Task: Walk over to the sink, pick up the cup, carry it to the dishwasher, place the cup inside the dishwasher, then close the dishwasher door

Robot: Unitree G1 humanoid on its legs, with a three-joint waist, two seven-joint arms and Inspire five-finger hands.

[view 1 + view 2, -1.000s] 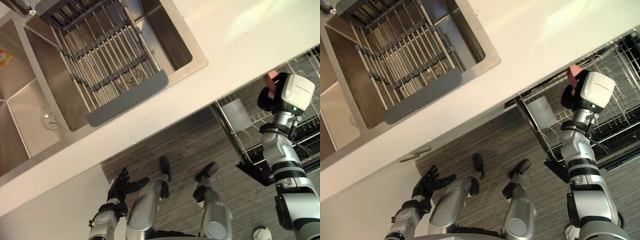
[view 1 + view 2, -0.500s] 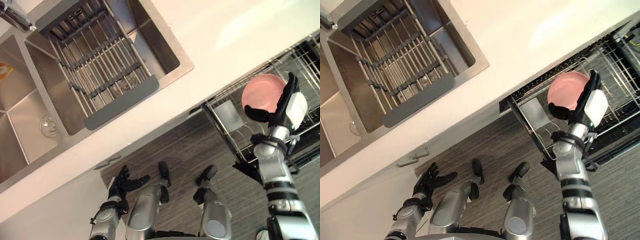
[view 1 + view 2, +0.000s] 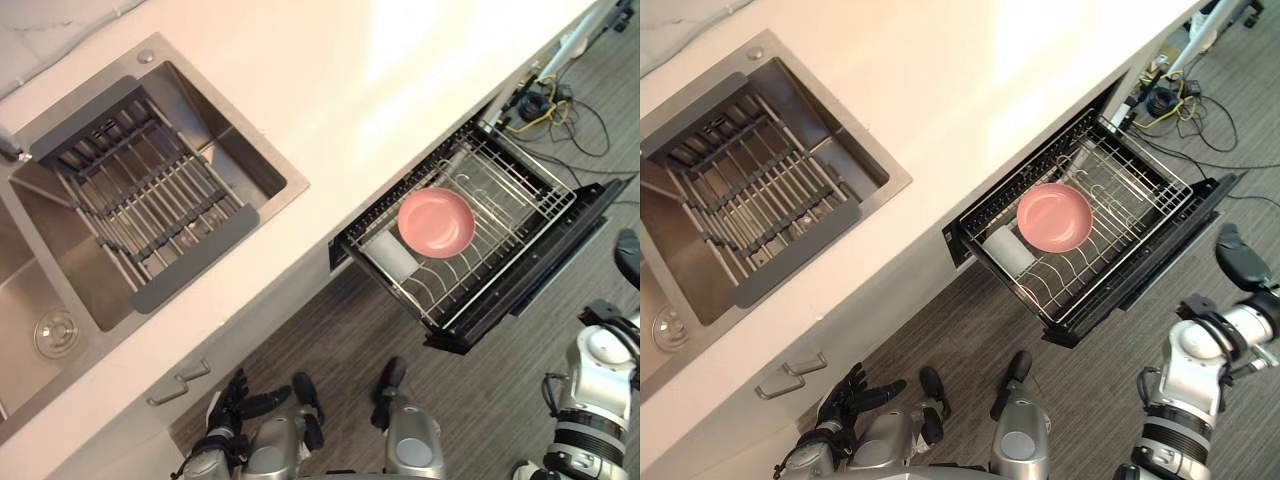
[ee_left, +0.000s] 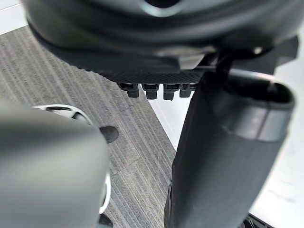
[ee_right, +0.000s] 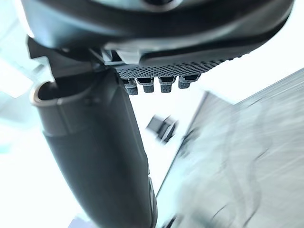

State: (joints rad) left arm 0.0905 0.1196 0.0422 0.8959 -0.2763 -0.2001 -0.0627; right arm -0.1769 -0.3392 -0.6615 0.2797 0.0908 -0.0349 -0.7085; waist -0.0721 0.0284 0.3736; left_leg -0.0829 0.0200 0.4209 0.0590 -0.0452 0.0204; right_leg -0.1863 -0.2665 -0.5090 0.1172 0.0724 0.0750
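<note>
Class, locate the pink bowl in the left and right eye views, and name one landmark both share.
Left eye view: pink bowl right of centre, in the pulled-out dishwasher rack.
Right eye view: bowl just right of centre, same rack.
Shared landmark: grey drying rack across the sink, at left in both.

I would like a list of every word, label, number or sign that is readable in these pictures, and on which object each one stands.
None: no word, number or sign can be read in any view.
The pink dish, the dishwasher rack, the sink and the counter show no print.
</note>
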